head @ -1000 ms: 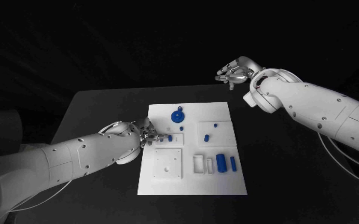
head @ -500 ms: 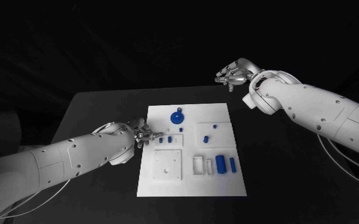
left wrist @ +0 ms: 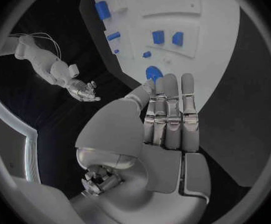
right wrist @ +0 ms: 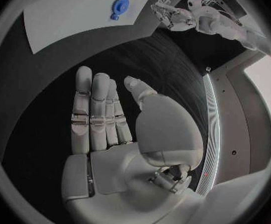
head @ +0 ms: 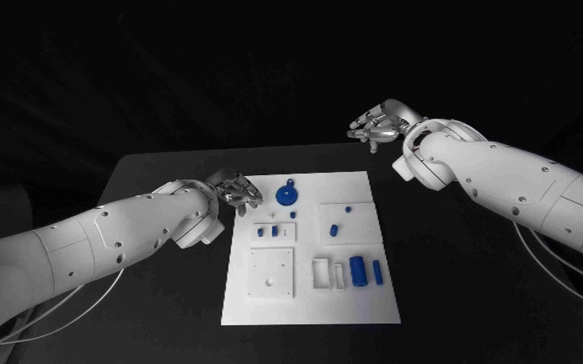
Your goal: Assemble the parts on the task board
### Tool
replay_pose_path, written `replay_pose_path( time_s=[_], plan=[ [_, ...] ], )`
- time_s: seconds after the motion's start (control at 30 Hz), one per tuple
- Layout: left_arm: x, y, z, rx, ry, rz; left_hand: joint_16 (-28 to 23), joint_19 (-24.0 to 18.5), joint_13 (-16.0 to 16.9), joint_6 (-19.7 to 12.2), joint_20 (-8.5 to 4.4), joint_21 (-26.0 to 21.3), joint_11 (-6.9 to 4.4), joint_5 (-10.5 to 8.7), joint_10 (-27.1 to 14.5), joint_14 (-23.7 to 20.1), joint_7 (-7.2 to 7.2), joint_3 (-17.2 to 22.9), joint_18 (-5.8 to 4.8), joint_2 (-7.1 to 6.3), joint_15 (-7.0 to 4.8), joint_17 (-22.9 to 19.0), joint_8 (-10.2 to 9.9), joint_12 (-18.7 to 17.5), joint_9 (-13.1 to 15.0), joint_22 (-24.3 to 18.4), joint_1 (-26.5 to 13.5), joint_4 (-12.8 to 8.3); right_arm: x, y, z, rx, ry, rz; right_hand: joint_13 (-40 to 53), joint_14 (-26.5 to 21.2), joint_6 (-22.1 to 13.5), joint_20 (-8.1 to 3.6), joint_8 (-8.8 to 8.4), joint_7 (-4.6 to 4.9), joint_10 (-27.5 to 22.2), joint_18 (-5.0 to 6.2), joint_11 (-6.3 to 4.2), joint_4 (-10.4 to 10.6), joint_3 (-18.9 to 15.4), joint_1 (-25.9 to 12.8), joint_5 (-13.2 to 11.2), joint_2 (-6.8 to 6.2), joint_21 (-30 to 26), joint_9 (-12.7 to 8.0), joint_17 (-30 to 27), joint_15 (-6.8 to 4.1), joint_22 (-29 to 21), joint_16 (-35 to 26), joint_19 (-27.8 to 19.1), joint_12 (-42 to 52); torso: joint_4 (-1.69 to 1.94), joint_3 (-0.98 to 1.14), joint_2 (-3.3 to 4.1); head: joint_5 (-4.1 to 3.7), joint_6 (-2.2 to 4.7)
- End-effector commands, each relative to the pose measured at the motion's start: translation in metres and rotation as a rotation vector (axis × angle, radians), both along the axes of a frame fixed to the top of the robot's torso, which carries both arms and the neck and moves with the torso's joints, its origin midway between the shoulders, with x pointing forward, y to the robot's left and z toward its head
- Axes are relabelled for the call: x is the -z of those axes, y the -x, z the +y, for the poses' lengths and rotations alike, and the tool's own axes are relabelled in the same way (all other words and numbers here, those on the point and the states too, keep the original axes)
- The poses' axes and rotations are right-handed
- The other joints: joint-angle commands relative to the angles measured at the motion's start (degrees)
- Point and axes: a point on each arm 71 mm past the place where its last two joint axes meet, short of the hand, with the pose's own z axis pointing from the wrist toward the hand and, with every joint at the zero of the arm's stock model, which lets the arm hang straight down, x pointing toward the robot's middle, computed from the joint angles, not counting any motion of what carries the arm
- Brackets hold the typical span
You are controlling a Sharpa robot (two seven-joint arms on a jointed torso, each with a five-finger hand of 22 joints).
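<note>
The white task board (head: 310, 307) lies in the middle of the black table. On it are a round blue part (head: 288, 193) near the far edge, two small blue pegs (head: 269, 231) in a square recess, and a blue cylinder (head: 359, 267) with a thinner blue piece (head: 378, 269) at the near right. My left hand (head: 233, 191) hovers beside the board's far-left edge, fingers bent and close together, holding nothing; the left wrist view shows its fingers (left wrist: 170, 112) near the round blue part (left wrist: 152, 73). My right hand (head: 379, 124) is raised beyond the board's far-right corner, open and empty (right wrist: 101, 114).
Other small blue pieces (head: 333, 229) sit in the board's right recess. A square plate with a hole (head: 271, 273) and narrow slots (head: 323, 269) lie at the near side. Bare black table (head: 158, 297) surrounds the board.
My left hand has drawn back from the two small pegs toward the board's far-left edge and opened its fingers a little. The right hand has barely moved.
</note>
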Motion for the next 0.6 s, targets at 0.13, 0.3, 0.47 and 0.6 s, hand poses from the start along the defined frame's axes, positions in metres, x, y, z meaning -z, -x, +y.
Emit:
replay_pose_path(
  time_s=[0.13, 0.3, 0.47, 0.6],
  plan=[
    [-0.011, 0.002, -0.029, 0.202, -0.035, -0.144, -0.8, -2.7, -7.3, 2.8, 0.79, 2.2, 1.69, -2.04, 0.9, -0.7, 0.56, -2.0, 2.54, -1.73, 0.71, -1.5, -3.8, -8.1, -8.1, 6.9, 4.2, -4.4, -0.002, 0.0, 0.001, -0.016, -0.016, -0.027, -5.5, -0.9, 0.3, 0.31, -0.12, -0.08, 1.2, 0.27, 0.19, -0.6, 1.1, 0.6, 0.3, -0.24, -0.5, 0.1, -2.5, 0.38, -2.7, -3.0, -1.6, -5.1, 0.01, 0.04, -0.04, -0.27, 0.16],
    [-0.012, 0.002, -0.047, 0.313, -0.142, -0.205, -8.3, -3.4, -7.3, 3.8, 2.1, -1.4, 2.24, -2.0, -0.4, 0.2, -0.57, -4.9, 2.98, -3.46, 1.47, -6.3, -3.9, -9.4, -11.6, 4.2, 2.8, -3.9, -0.003, 0.0, 0.001, -0.021, -0.023, -0.035, -11.6, 0.9, 0.8, 0.65, -0.06, -0.01, 4.1, 0.28, 0.42, -1.3, 1.1, 0.6, 0.4, -0.25, -0.4, -0.3, -6.7, 0.68, -9.6, -8.6, -2.0, -11.7, 0.03, -0.04, 0.01, -0.37, 0.33],
    [-0.011, 0.001, -0.062, 0.394, -0.237, -0.273, -5.9, 1.2, -7.4, 3.3, 1.23, -1.3, 1.92, -2.01, 0.1, 4.6, -0.29, -6.8, 3.11, -4.45, 0.6, -4.9, -3.9, -9.5, -13.5, 3.1, 2.8, -3.5, -0.003, 0.001, 0.003, -0.025, -0.029, -0.042, -11.7, 0.8, 0.8, 0.54, -0.04, 0.04, 3.9, 0.18, 0.48, -1.4, 1.1, 0.7, 0.3, -0.11, -0.2, -0.4, -6.2, 0.66, -10.8, -8.6, -1.9, -11.6, -0.09, 0.08, 0.08, -0.34, 0.47],
    [-0.007, 0.001, -0.074, 0.454, -0.307, -0.315, -0.1, 2.9, -7.4, 3.4, 0.71, -0.5, 1.9, -1.94, 0.0, 3.4, -0.2, -7.6, 2.99, -4.51, 0.39, -1.2, -3.9, -9.5, -15.4, 5.0, 3.3, -3.2, -0.004, 0.001, 0.005, -0.028, -0.032, -0.045, -11.9, 0.9, 0.7, 0.48, -0.06, 0.04, 3.9, 0.13, 0.45, -1.5, 1.2, 0.7, 0.3, -0.15, -0.1, -0.6, -5.8, 0.62, -12.1, -8.8, -1.6, -11.5, -0.15, 0.14, 0.06, -0.41, 0.48]
  ],
)
